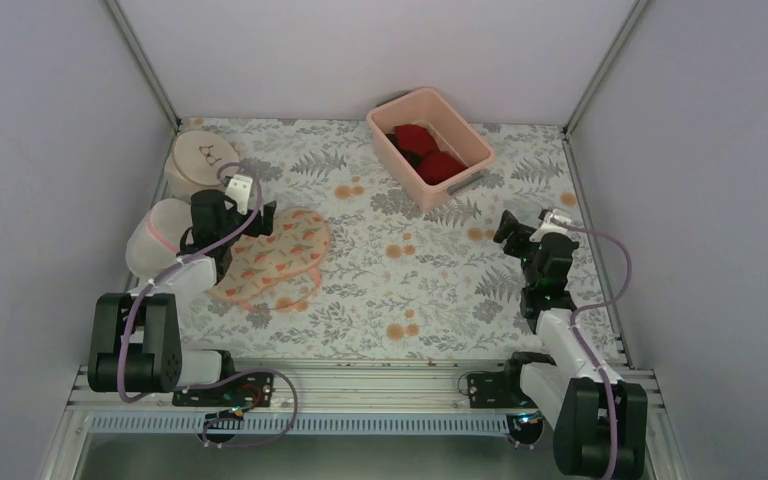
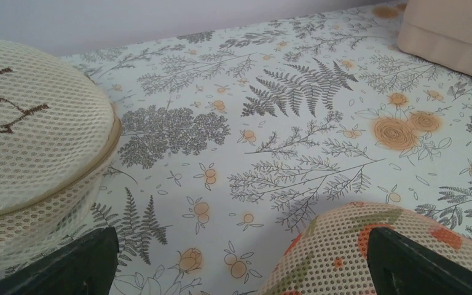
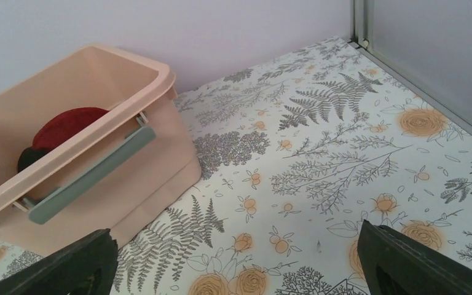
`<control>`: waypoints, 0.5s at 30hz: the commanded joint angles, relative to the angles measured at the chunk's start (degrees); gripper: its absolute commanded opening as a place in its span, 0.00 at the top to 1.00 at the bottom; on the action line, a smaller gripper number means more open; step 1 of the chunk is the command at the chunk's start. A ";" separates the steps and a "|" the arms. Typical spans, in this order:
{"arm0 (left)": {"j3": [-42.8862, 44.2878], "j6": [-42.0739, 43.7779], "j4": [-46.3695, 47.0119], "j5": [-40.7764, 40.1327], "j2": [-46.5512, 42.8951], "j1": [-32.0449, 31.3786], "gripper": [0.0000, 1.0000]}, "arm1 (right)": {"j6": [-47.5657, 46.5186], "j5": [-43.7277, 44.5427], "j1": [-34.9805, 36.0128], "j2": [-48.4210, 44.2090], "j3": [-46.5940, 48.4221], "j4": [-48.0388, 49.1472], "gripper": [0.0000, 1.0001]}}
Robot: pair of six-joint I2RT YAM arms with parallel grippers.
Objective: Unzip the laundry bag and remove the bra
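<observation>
Patterned worktop [image 1: 400, 290], seen from above. Pink bin [image 1: 396, 160], twelve o'clock: red garments [image 1: 425, 148] and a dark piece, half hidden by its wall. Laundry bag [image 1: 280, 255], nine o'clock, flat, contents not discernible. Round beige bag [image 1: 200, 155] and white mesh bag [image 1: 158, 240], ten o'clock, the latter partly behind the arm. Left fingers [image 2: 74, 267] wide, empty, one beside the laundry bag. Right fingers [image 3: 405, 261] wide, empty, three o'clock.

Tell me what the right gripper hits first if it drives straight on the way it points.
Likely the back wall, just beside the pink bin: the right gripper, jaws open, points across bare cloth. The bin sits left of that line, though depth is unclear.
</observation>
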 commanded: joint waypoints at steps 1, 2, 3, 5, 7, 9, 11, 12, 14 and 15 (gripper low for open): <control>3.28 0.77 -0.05 1.26 0.43 0.01 0.00 | 1.49 0.44 -0.42 0.54 3.55 -1.77 0.00; 4.08 1.23 -0.79 1.08 0.52 0.01 0.00 | 1.91 0.41 -0.46 0.89 5.60 -3.93 0.00; 5.32 1.66 -1.59 0.89 0.56 0.01 0.00 | 2.21 -0.24 -0.45 1.19 8.72 -6.03 0.00; 7.26 2.95 -3.70 1.13 0.42 0.01 0.00 | 2.47 -4.02 -0.40 1.37 13.16 -9.35 0.00; 9.87 4.86 -6.74 2.04 0.24 0.01 0.00 | 2.28 -14.19 -0.41 1.40 16.56 -8.92 0.00; 13.13 6.96 -10.98 3.38 0.26 -0.01 0.00 | 4.67 -25.28 -0.23 2.53 20.14 -7.14 0.00; 17.11 9.53 -16.97 5.08 0.47 0.01 0.00 | 7.27 -32.22 2.69 5.61 24.98 -7.17 0.00; 19.20 10.81 -19.78 5.74 0.55 0.01 0.00 | 7.09 -31.98 5.88 7.25 28.17 -9.70 0.00; 23.52 14.37 -25.49 6.06 0.73 0.01 0.00 | 4.62 -27.32 14.68 10.94 34.86 -15.34 0.00; 25.56 16.11 -28.81 5.99 0.81 0.01 0.00 | 3.59 -24.45 19.53 13.21 38.02 -17.59 0.00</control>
